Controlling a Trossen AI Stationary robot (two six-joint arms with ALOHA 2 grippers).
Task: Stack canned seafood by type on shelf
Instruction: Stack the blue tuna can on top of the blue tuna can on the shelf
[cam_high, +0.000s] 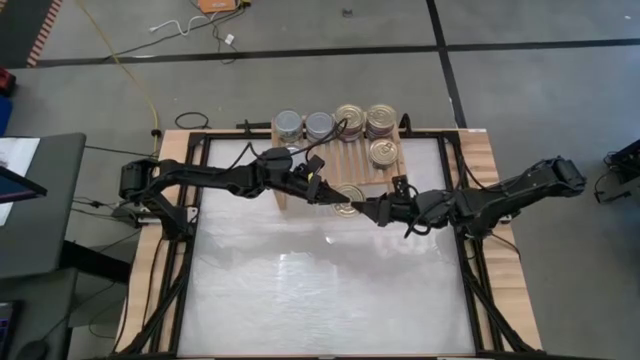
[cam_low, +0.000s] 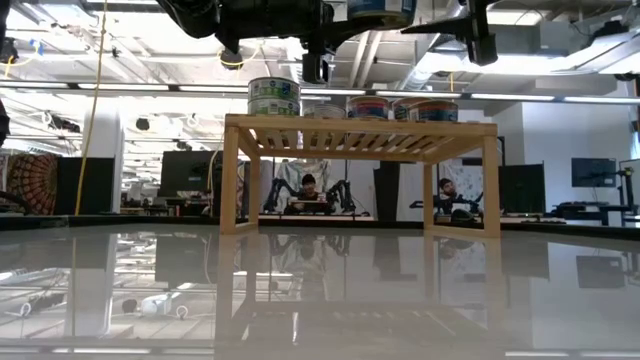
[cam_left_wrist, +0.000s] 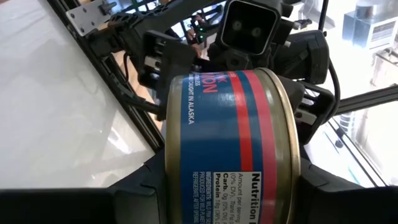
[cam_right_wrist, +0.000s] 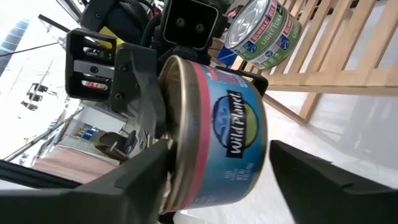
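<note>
**A:** What's the left gripper (cam_high: 333, 194) doing?

**B:** Its dark fingers (cam_left_wrist: 124, 199) are pressed onto a round flat tin with a glossy blue label, a red band and a gold rim (cam_right_wrist: 230, 143).

**A:** And the right gripper (cam_high: 382, 210)?

**B:** It is spread wide, with one matte black finger (cam_right_wrist: 323, 174) on each side of the same tin. One finger stands just clear of it.

**A:** Which way does the tin face?

**B:** From above, its gold pull-tab lid faces up, so it sits flat with its short axis upright.

**A:** Where is it?

**B:** In the air just off the front edge of the light-wood slatted shelf (cam_low: 360, 125), higher than the shelf top. On the slats stand three places of silver-topped tins (cam_high: 304, 125) and three places of gold-lidded tins (cam_high: 380, 121). Below is the glossy white table (cam_high: 320, 290).
</note>
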